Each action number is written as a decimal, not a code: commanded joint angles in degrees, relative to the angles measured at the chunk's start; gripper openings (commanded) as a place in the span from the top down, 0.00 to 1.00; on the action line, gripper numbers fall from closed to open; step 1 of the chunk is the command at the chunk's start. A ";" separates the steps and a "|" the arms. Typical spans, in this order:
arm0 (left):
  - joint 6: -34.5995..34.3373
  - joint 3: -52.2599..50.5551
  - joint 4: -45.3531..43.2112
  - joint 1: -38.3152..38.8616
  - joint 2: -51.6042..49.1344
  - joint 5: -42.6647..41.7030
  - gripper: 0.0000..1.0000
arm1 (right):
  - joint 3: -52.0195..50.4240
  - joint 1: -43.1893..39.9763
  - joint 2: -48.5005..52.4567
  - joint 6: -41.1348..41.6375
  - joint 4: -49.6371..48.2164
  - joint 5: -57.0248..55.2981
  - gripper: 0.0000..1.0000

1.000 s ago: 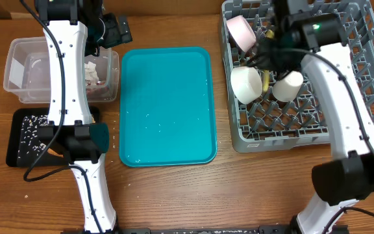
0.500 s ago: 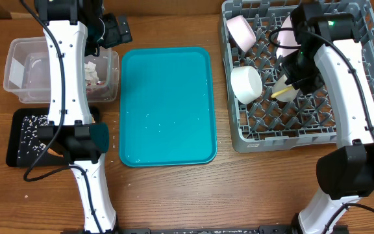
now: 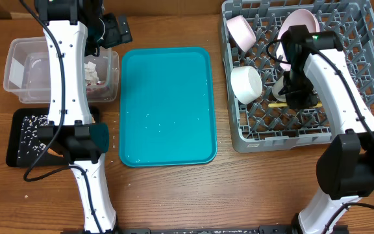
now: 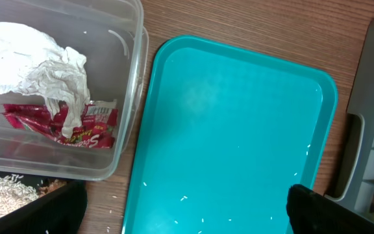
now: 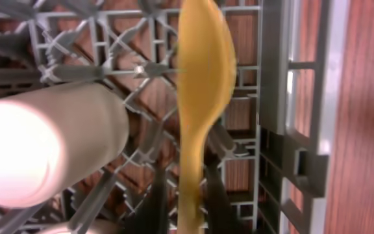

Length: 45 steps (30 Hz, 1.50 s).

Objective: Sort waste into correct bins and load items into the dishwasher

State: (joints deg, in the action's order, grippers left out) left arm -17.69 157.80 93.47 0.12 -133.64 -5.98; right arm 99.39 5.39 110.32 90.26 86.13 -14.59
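My right gripper (image 3: 292, 97) (image 5: 187, 195) is opening around the yellow spoon (image 5: 200, 84), low over the grey dish rack (image 3: 362, 97), bowl end forward. The spoon's tip (image 3: 276, 104) shows beside the white cup (image 3: 283, 86) (image 5: 37, 149). A pale plate (image 3: 299, 25), a pinkish bowl (image 3: 241, 31) and a white bowl (image 3: 246, 83) stand in the rack. My left gripper (image 3: 114, 29) (image 4: 187, 218) is open and empty above the teal tray's edge. The clear tub (image 3: 18, 88) holds the white napkin (image 4: 37, 65) and red wrapper (image 4: 76, 127).
The teal tray (image 3: 167, 104) lies in the middle with a few rice grains (image 4: 184, 198) on it. The black tray (image 3: 15, 156) at the front left holds rice (image 3: 28, 133). A few grains lie on the wood beside the tub. The rack wall (image 5: 291, 130) is right of the spoon.
My right arm has swung toward the rack's front and come lower with the spoon. The plate behind it now shows. The left arm has not moved.
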 commanded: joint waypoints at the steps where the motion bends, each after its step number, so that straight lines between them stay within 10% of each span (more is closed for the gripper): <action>1: -0.55 0.83 -0.07 -0.09 -0.07 0.20 0.00 | 0.04 -0.02 -0.76 1.03 -0.76 -1.33 0.23; 2: -0.57 0.83 -0.07 -0.09 -0.07 0.20 0.00 | 0.04 -0.02 -0.76 1.01 -0.74 -1.46 0.00; 14: -0.57 0.83 -0.09 -0.09 -0.07 0.20 0.00 | 9.44 0.74 -5.22 -13.57 5.18 -5.81 0.00; 22: -0.57 0.83 -0.09 -0.09 -0.07 0.17 0.00 | 23.85 3.91 -17.29 -59.87 7.23 6.38 0.00; 32: -0.57 0.83 -0.09 -0.09 -0.07 0.20 0.00 | 23.30 3.87 -31.21 -71.89 10.93 5.07 0.00; 45: -0.55 0.83 -0.09 -0.09 -0.07 0.20 0.00 | 4.55 2.12 -59.63 -65.18 3.10 -6.38 0.00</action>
State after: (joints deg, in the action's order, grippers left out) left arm -17.69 157.80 93.45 0.12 -133.64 -5.98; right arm 111.66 8.91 55.94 24.88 93.54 -17.43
